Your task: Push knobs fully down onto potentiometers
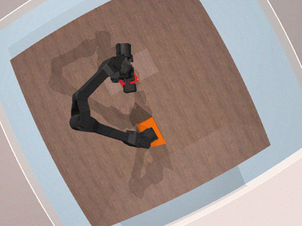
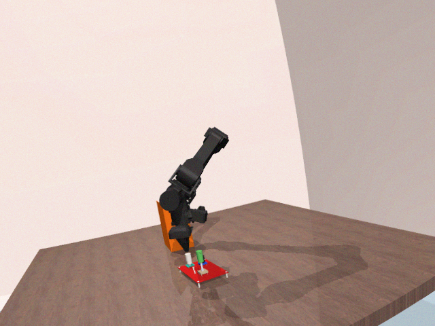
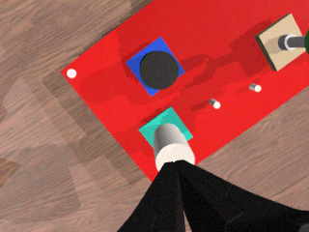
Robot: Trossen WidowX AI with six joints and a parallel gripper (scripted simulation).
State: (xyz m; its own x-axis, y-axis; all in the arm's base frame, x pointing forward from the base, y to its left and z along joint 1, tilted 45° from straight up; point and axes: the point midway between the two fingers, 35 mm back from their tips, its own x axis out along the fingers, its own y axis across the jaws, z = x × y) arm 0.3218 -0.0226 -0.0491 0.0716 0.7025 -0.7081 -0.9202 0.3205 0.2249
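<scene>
Closed jaws [image 2: 186,250], nothing held, at white cylindrical plastic knob [image 2: 188,258] [image 3: 175,156]. Probably light, stiff; potentiometer mount likely fragile. Press top centre, straight down.

The six-joint arm [image 1: 94,83] [image 2: 205,154] is matte black throughout, with slim straight links, chunky rounded joint housings, a cylindrical drum-like wrist section, and a gripper [image 1: 128,81] [image 2: 187,250] [image 3: 176,170] whose dark, smooth fingers taper to narrow points.

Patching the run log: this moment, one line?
gripper: shut, at white knob | green knob: raised on shaft
</scene>
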